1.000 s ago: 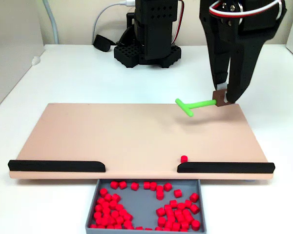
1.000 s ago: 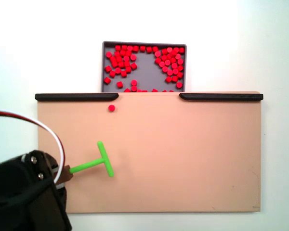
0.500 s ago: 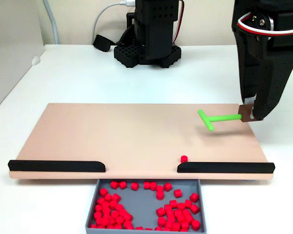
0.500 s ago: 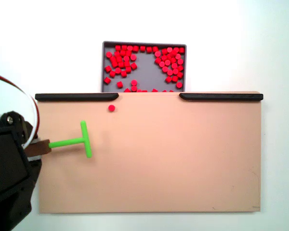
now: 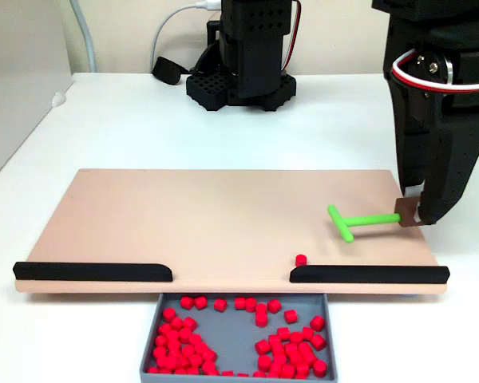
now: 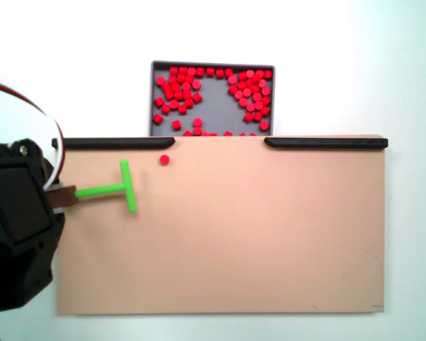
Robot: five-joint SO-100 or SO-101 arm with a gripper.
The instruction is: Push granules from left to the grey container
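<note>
One red granule (image 5: 301,260) lies alone on the tan board (image 5: 184,215), at the inner end of a black strip (image 5: 367,274). From above, this granule (image 6: 165,160) lies just below the strip (image 6: 113,143). The grey container (image 5: 238,338) sits below the board's front gap and holds many granules (image 5: 291,355); seen from above, the grey container (image 6: 216,106) lies beyond the board. My gripper (image 5: 415,210) is shut on the brown handle of a green T-shaped pusher (image 5: 353,221). From above, the pusher's crossbar (image 6: 127,186) stands left of the lone granule, apart from it, with the gripper (image 6: 59,198) at the board's left edge.
Two black strips (image 5: 93,271) line the board's front edge with a gap between them over the container. The arm's black base (image 5: 243,80) and cables stand at the back of the white table. A grey wall panel (image 5: 20,80) rises on the left.
The gripper carried the green pusher sideways to the board's edge, then toward the strip side, closer to the lone granule. The granule has not moved.
</note>
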